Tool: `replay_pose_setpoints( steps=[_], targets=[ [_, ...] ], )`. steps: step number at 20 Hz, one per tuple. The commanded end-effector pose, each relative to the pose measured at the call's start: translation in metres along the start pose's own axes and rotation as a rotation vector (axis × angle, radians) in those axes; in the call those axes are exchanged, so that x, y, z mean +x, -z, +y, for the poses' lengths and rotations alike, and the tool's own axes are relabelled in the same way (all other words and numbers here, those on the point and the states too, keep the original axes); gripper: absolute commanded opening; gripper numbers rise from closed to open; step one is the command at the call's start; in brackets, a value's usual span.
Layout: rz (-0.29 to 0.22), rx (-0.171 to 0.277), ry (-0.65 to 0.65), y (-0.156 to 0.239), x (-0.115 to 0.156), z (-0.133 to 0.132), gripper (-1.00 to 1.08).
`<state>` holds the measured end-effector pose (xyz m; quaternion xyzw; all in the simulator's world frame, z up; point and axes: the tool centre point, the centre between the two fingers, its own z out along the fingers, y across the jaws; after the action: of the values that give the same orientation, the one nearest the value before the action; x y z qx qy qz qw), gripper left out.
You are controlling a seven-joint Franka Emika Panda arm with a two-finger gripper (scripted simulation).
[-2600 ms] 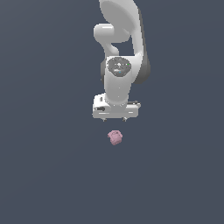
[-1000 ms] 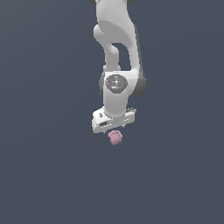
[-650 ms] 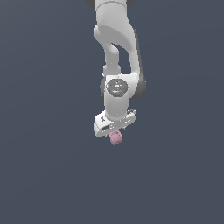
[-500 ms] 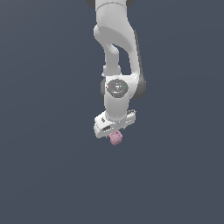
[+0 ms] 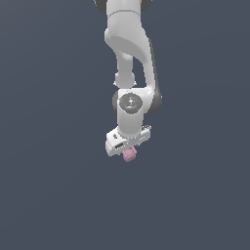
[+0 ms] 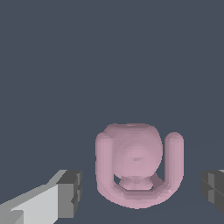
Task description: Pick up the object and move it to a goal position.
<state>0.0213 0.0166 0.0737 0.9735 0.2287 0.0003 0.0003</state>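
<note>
The object (image 5: 129,155) is a small pale pink lumpy blob on the dark grey floor. In the exterior view it shows just under the white gripper (image 5: 128,150), whose body hides its upper part. In the wrist view the object (image 6: 136,168) lies between the two dark-tipped fingers (image 6: 70,194), with a gap on each side. The gripper (image 6: 142,192) is open around the object and does not touch it.
The white arm (image 5: 129,58) reaches down from the top of the exterior view. A plain dark grey floor (image 5: 49,171) fills the surroundings.
The gripper has come down from above the object and now straddles it. Its hand has also tilted. The object has not moved.
</note>
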Motion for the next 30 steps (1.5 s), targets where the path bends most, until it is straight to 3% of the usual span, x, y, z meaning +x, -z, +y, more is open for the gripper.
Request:
replay_pose_setpoints(
  steps=[1, 9, 10, 22, 30],
  targets=[
    [-0.001, 0.001, 0.001, -0.014, -0.001, -0.001, 1.0],
    [0.0, 0.001, 0.003, -0.034, 0.0, 0.0, 1.0],
    [0.0, 0.001, 0.003, -0.034, 0.0, 0.0, -1.0],
    [0.0, 0.0, 0.002, -0.032, 0.001, 0.0, -1.0],
    [0.0, 0.0, 0.002, 0.0, 0.01, -0.005, -1.0]
  ],
)
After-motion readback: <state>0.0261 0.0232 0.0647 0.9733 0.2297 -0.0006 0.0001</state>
